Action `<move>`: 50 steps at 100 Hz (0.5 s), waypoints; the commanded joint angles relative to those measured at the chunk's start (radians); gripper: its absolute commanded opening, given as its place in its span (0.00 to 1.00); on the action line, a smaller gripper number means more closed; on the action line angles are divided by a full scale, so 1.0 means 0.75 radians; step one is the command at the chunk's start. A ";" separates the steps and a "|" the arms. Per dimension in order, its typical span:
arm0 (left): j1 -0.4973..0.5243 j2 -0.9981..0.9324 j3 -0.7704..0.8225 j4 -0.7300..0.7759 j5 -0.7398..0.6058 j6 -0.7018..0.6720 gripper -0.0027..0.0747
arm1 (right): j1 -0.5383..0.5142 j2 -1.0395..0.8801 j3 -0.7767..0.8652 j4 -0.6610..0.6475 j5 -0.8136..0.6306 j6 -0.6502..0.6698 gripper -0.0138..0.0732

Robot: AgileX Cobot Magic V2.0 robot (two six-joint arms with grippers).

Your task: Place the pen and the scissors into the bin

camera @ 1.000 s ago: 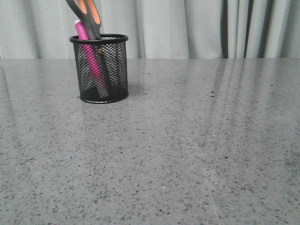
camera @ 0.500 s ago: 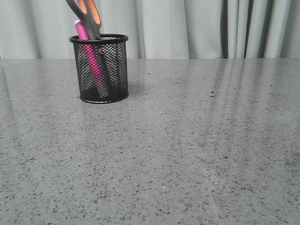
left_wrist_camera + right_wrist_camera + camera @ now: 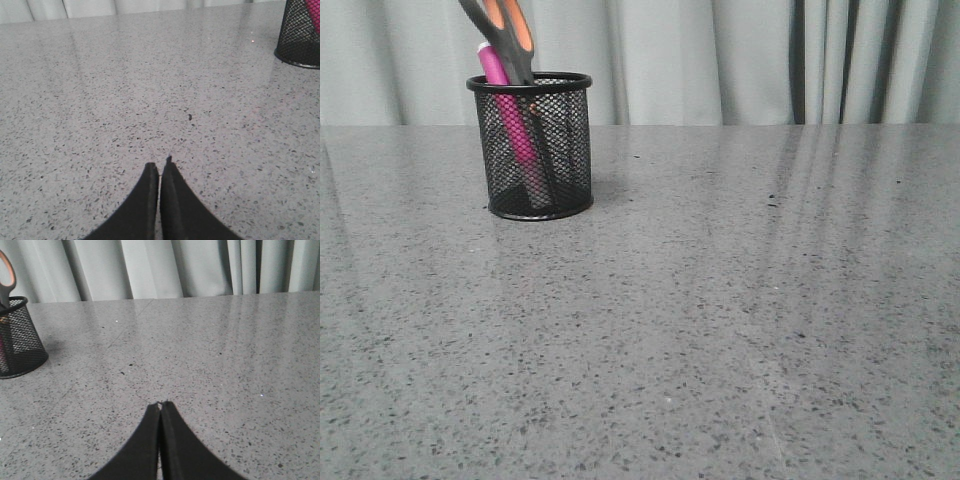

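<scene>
The black mesh bin (image 3: pixel 531 145) stands upright at the back left of the table. Inside it the pink pen (image 3: pixel 506 112) leans, its pale end above the rim. The scissors (image 3: pixel 507 35) stand in it blades down, their grey and orange handles sticking out. The bin's base (image 3: pixel 299 35) with a bit of pink pen (image 3: pixel 314 9) shows in the left wrist view; the bin (image 3: pixel 17 337) and a scissors handle (image 3: pixel 6 276) show in the right wrist view. My left gripper (image 3: pixel 160 166) and right gripper (image 3: pixel 160 404) are both shut, hold nothing, and sit far from the bin over bare table.
The speckled grey table (image 3: pixel 720 300) stretches across the front view. Pale curtains (image 3: pixel 720 60) hang behind its far edge. Neither arm appears in the front view.
</scene>
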 commanded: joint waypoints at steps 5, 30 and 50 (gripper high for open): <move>0.006 -0.041 0.059 -0.019 -0.076 0.000 0.01 | -0.007 0.003 -0.056 -0.042 0.099 0.004 0.10; 0.006 -0.041 0.059 -0.019 -0.076 0.000 0.01 | -0.007 0.003 -0.084 0.012 0.096 -0.145 0.10; 0.006 -0.041 0.059 -0.019 -0.076 0.000 0.01 | -0.007 0.003 -0.186 0.951 0.123 -1.203 0.10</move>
